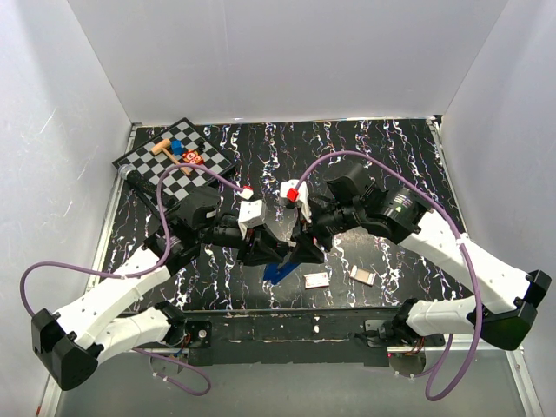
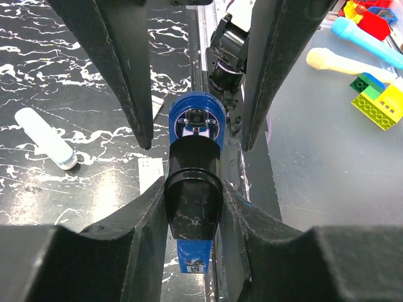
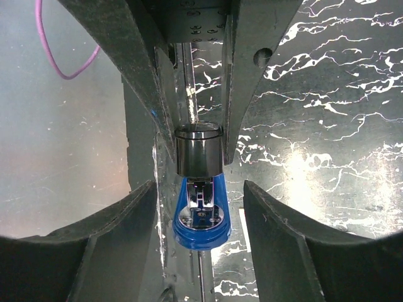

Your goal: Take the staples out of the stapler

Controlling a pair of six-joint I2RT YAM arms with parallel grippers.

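The dark blue stapler (image 1: 279,272) is held above the table's near middle, between both grippers. My left gripper (image 2: 193,196) is shut on the stapler's glossy black upper part (image 2: 192,207). The stapler's rounded blue end (image 2: 196,119) points away from it. My right gripper (image 3: 200,202) is open, with one finger on either side of that rounded blue end (image 3: 201,221) and a clear gap at each side. In the top view the left gripper (image 1: 263,252) and the right gripper (image 1: 301,250) meet over the stapler. No staples are visible.
A small red-and-white box (image 1: 316,279) and a tan tile (image 1: 365,276) lie just right of the stapler. A checkerboard (image 1: 152,174) with small toys sits at the back left. A pale slender piece (image 2: 47,138) lies on the table. Toy bricks (image 2: 378,100) lie beyond the table's edge.
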